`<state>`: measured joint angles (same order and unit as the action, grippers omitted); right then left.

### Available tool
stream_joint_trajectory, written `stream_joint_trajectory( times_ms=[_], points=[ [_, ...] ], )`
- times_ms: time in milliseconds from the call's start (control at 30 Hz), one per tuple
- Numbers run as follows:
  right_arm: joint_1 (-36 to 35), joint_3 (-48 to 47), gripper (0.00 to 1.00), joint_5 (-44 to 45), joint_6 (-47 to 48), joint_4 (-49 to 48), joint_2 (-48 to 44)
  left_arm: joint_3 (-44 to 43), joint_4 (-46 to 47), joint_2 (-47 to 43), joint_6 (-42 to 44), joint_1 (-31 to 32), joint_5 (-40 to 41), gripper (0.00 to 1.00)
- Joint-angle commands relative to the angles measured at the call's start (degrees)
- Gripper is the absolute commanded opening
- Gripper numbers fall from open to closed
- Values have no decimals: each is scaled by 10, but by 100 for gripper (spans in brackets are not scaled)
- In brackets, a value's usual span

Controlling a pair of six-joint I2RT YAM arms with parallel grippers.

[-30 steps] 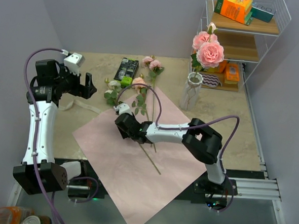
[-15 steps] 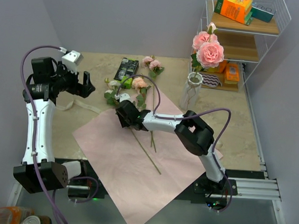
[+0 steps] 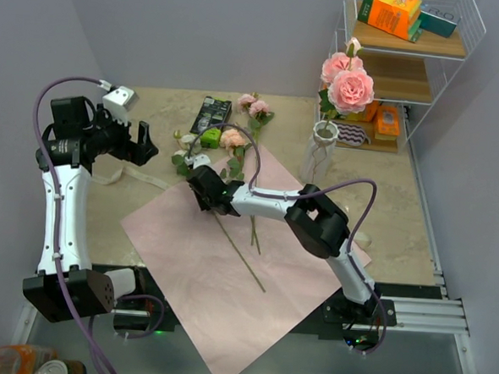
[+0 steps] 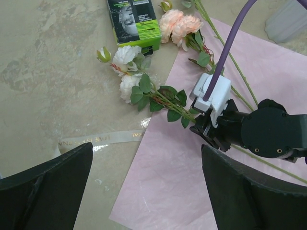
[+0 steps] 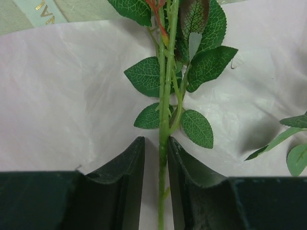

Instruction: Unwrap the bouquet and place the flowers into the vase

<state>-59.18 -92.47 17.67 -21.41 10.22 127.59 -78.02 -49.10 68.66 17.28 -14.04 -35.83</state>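
The wrap lies unfolded as a flat pink paper sheet (image 3: 227, 270) (image 4: 192, 182) (image 5: 57, 96). Loose flowers lie at its far edge: white blooms (image 3: 187, 141) (image 4: 125, 55), a peach bloom (image 3: 231, 138) (image 4: 180, 26) and small pink ones (image 3: 254, 104). My right gripper (image 3: 200, 186) (image 5: 156, 143) sits low on the paper with its jaws narrowly open either side of a leafy green stem (image 5: 164, 120); a small gap shows on the left. The left gripper (image 3: 148, 143) (image 4: 146, 147) hovers wide open and empty. The off-white vase (image 3: 321, 153) holds two large pink roses (image 3: 347, 83).
A beige ribbon (image 3: 140, 178) (image 4: 96, 139) lies loose left of the paper. A black-and-green box (image 3: 211, 114) (image 4: 132, 21) rests behind the flowers. At the back right stands a wire shelf (image 3: 410, 53) with orange boxes (image 3: 392, 11). A second bare stem (image 3: 253, 234) lies on the paper.
My right gripper has slid up and to the left along the stem toward the white blooms, and its jaws have narrowed around the stem. The left arm has barely moved.
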Motion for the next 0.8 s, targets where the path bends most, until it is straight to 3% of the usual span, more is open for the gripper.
stream_joint_trajectory(
  times_ms=[0,100,200,333,533,767],
  points=[
    [6,-22,28,11,-3,29,6,-28,-7,-9,12,-6,-19,99],
    [9,-23,22,3,-1,27,5,-22,-7,-15,15,-7,-18,99],
    [9,-12,0,-3,3,15,-17,-24,-11,-13,15,-8,-14,99],
    [9,5,0,-11,15,-28,-73,-27,-3,-21,-5,-8,-6,99],
    [9,-38,0,21,48,7,-159,-58,3,-15,-31,-8,-6,99],
    [9,-35,0,117,129,31,-285,-78,39,-22,-69,-22,55,99]
  ],
)
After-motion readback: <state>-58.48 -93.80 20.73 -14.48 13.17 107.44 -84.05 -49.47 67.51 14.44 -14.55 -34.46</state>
